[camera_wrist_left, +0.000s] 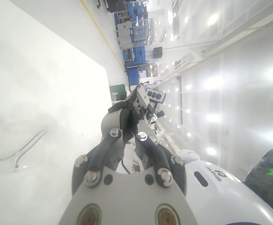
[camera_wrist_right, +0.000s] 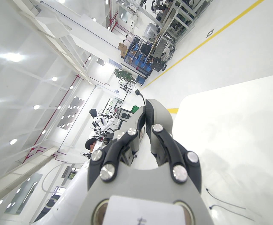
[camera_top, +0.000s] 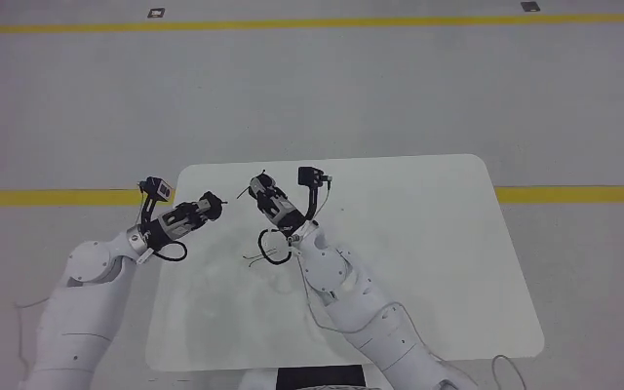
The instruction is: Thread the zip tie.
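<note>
A: What is seen from above?
B: The left gripper (camera_top: 216,205) and right gripper (camera_top: 255,182) are held near each other, apart, over the table (camera_top: 439,244).
A: Left wrist?
B: A black strip (camera_wrist_left: 116,108) is pinched tight.
A: Right wrist?
B: The zip tie (camera_wrist_right: 138,92) is pinched tight, one end poking out. Threading seems not yet done; the ends must be lined up.

We're looking at a very bright scene: ceiling lights (camera_wrist_left: 211,20) flare hard in the left wrist view, the white table (camera_top: 439,244) glares, and both wrist views bow heavily at the edges.
</note>
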`<state>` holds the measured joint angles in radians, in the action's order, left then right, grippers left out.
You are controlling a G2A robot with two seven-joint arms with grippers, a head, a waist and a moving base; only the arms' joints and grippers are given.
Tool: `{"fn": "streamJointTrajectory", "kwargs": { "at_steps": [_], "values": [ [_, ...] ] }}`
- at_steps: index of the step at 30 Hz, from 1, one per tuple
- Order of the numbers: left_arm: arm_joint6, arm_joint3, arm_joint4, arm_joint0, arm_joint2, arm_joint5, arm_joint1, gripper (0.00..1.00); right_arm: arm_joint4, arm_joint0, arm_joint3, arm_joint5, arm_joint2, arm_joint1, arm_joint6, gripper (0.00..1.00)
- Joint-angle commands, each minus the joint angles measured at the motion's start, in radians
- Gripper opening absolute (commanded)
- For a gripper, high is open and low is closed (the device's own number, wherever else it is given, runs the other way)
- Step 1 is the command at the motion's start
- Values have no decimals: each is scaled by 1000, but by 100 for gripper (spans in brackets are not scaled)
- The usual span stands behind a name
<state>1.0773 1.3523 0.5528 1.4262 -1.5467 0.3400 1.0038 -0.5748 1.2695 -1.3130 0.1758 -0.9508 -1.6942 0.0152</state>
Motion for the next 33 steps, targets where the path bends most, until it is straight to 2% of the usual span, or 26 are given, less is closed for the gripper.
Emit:
{"fn": "streamJointTrajectory", "kwargs": {
  "at_steps": [1, 10, 16, 22, 33],
  "values": [
    [0, 0, 0, 0, 0, 0, 0, 0, -33, 5, -7, -8, 5, 2, -24, 0],
    [0, 0, 0, 0, 0, 0, 0, 0, -80, -13, 14, 0, 48, -3, -58, 0],
    [0, 0, 0, 0, 0, 0, 0, 0, -84, -13, 14, -2, 48, -3, -59, 0],
    [0, 0, 0, 0, 0, 0, 0, 0, -143, -6, 2, -15, 60, 1, -82, 0],
    [0, 0, 0, 0, 0, 0, 0, 0, -150, -18, 10, -12, 73, -1, -92, 0]
  ]
}}
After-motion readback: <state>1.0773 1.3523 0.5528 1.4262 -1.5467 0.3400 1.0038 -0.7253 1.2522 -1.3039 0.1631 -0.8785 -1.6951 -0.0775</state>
